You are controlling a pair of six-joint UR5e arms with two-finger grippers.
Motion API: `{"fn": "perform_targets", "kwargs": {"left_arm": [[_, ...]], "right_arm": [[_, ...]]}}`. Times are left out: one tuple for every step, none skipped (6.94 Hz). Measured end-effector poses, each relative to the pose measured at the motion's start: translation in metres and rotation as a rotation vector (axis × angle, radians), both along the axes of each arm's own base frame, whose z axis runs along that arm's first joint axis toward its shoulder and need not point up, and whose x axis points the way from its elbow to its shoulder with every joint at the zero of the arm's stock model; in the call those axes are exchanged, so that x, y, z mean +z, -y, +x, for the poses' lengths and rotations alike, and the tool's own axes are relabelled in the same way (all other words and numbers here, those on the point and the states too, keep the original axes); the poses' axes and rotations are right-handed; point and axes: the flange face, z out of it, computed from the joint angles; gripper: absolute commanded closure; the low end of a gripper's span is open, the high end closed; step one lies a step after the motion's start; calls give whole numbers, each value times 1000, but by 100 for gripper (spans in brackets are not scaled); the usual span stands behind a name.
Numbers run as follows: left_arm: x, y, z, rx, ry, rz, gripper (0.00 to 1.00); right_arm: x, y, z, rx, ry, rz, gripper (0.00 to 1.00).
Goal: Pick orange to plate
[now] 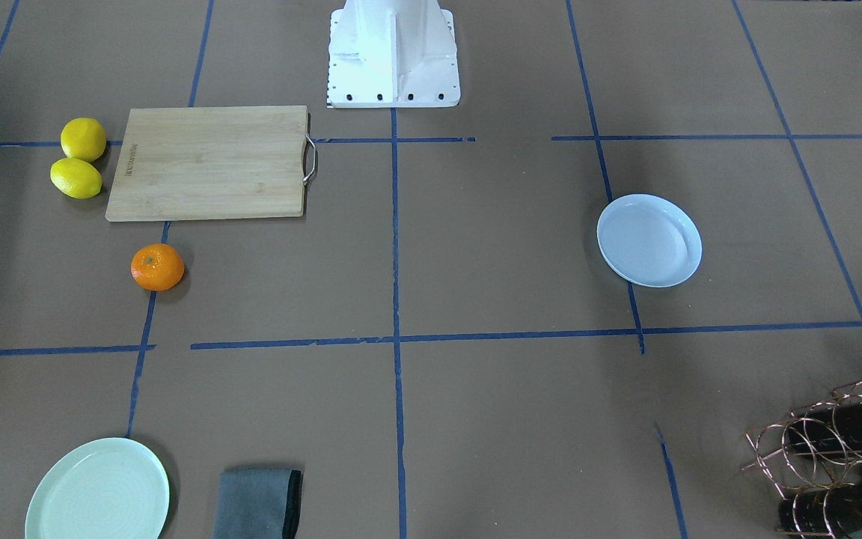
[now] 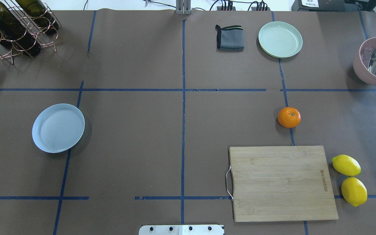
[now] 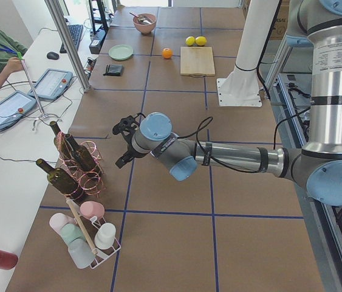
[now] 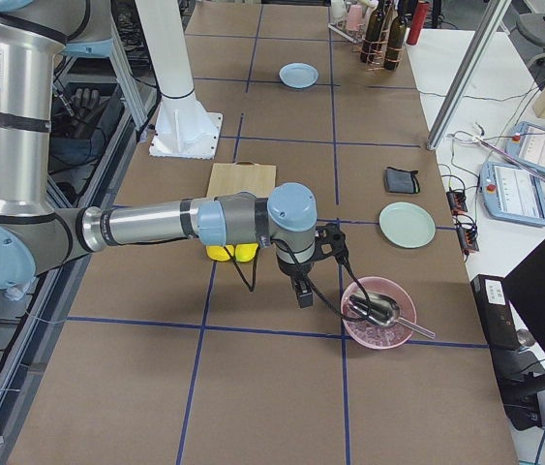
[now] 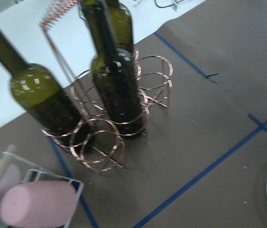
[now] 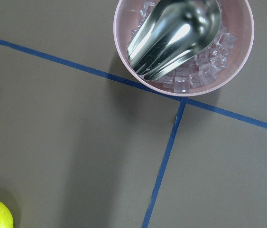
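Observation:
The orange (image 2: 289,117) sits alone on the brown table just beyond the cutting board, and also shows as the orange (image 1: 157,266) and the orange (image 3: 167,53). Far across the table lies the pale bluish plate (image 2: 58,128), bare; it is also the plate (image 1: 649,239) and the plate (image 4: 298,75). My left gripper (image 3: 124,143) hangs near the wine rack, well away from the orange. My right gripper (image 4: 303,289) hovers beside the pink bowl. Both show only in side views, and both are open.
A wooden cutting board (image 2: 282,182) and two lemons (image 2: 346,164) lie near the orange. A pale green plate (image 2: 280,39), a grey cloth (image 2: 230,37), a pink bowl of ice with a scoop (image 6: 185,42) and a bottle rack (image 2: 15,29) stand at the table's edges.

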Motion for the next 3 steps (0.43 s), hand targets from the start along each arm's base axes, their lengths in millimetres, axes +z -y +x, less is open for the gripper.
{"fn": "perform_targets", "kwargs": {"left_arm": [[13,-12,30,-14,-23,-101,3],[27,-25,55,-44,-27,-181,14],[34,-36,79,-87,-45,-253,21]], "right_arm": [[8,-1,0,0,3,1,0],[13,-1,0,0,5,-1,0],[15,-1,0,1,5,-2,0]]}}
